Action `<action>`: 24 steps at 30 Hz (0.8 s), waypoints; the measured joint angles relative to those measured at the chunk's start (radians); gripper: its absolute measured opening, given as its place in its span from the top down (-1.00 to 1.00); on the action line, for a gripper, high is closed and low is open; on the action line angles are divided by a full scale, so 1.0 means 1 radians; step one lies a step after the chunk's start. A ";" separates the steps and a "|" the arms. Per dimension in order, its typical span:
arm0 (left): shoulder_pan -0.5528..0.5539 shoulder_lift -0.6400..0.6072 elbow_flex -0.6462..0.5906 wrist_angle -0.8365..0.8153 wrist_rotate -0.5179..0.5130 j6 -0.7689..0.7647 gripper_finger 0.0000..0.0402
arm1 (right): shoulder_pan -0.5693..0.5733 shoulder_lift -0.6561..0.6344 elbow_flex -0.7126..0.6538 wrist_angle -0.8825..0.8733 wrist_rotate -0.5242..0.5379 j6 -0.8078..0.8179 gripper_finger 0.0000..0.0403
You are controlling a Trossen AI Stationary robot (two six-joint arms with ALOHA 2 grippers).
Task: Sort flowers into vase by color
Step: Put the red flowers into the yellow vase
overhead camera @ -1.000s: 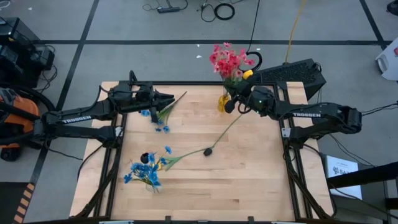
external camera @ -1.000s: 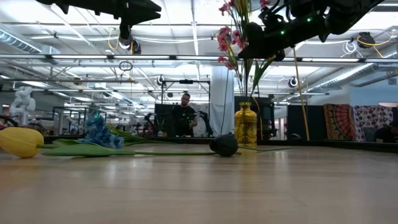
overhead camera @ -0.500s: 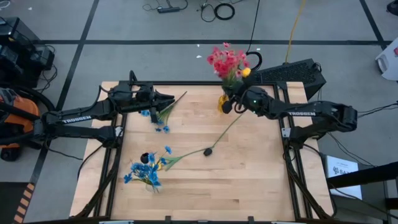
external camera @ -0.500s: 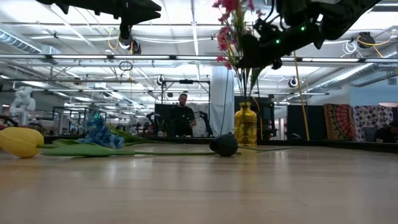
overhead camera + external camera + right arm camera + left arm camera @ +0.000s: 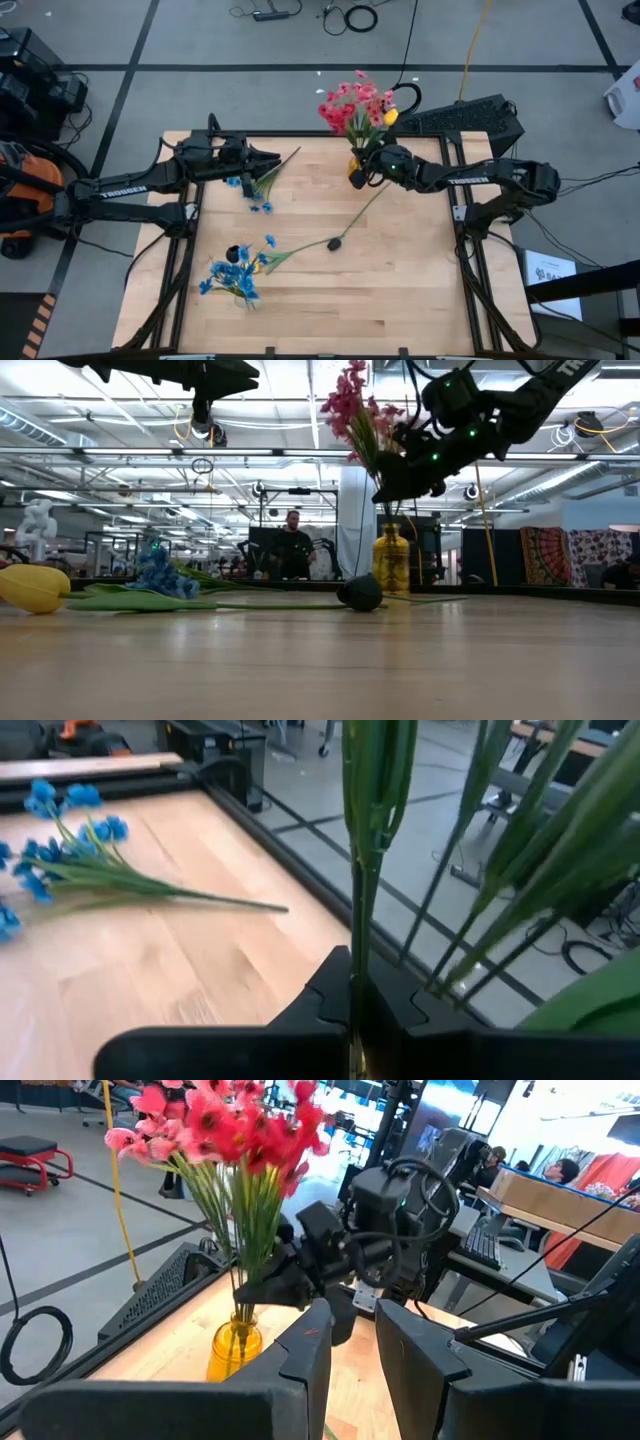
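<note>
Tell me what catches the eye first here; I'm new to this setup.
The pink-red bouquet leans out of the yellow vase at the table's far edge, where the right gripper is shut on a green stem. Blue sprigs and a dark-headed flower lie on the table; the left gripper waits above another blue sprig.

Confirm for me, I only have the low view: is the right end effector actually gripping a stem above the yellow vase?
Observer: Yes. The right wrist view shows the right end effector shut on a green stem.
Operator: Where is the left one over the table?
Observer: From above, the left end effector hangs open beside a blue sprig near the table's far edge.
Operator: Which way does the dark flower's stem run?
Observer: From above, the dark-headed flower lies mid-table, its stem running toward the yellow vase.
</note>
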 joint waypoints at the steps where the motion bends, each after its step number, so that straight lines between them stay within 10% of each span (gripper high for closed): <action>1: 0.000 0.000 0.000 0.000 0.000 0.000 0.56 | 0.000 0.010 0.000 0.000 0.001 0.005 1.00; 24: 0.000 0.000 0.000 0.000 0.000 0.000 0.56 | 0.000 0.005 -0.002 -0.055 0.001 0.028 0.66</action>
